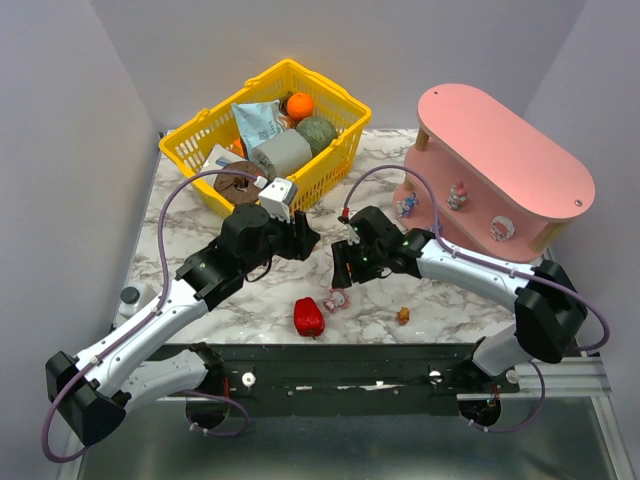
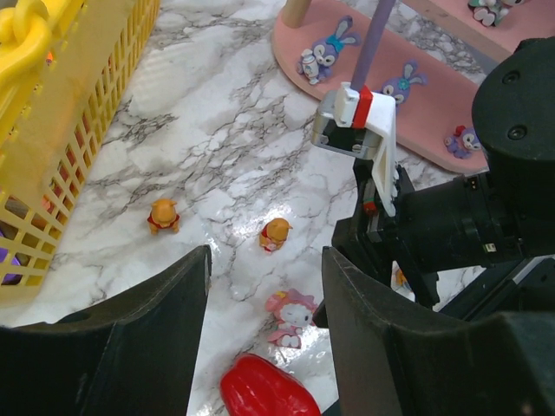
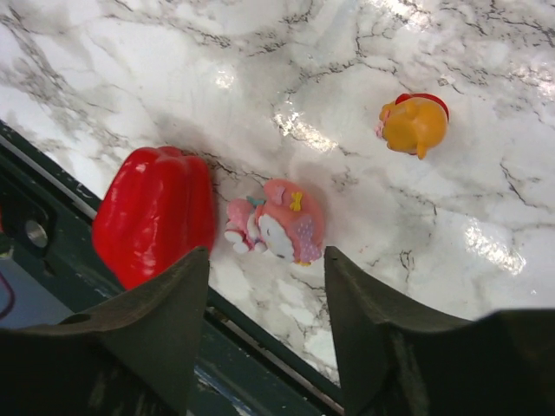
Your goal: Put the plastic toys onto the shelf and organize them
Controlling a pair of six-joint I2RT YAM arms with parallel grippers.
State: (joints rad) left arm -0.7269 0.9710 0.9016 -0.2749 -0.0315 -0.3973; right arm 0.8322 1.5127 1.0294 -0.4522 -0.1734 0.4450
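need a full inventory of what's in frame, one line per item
table: 1, white-grey marble, under everything
basket: 1, yellow mesh, far left
groceries: several, mixed colours, inside basket
shelf: 1, pink with wooden posts, far right
bunny toys: at least 3, purple-blue, on shelf's lower boards
orange toys: 2 on table between the arms, likely a third near front edge
pink toy: 1, pink, on table beside pepper
pepper: 1, glossy red, near front edge
left gripper: 1, black, open and empty, over mid-table
right gripper: 1, black, open and empty, above pink toy
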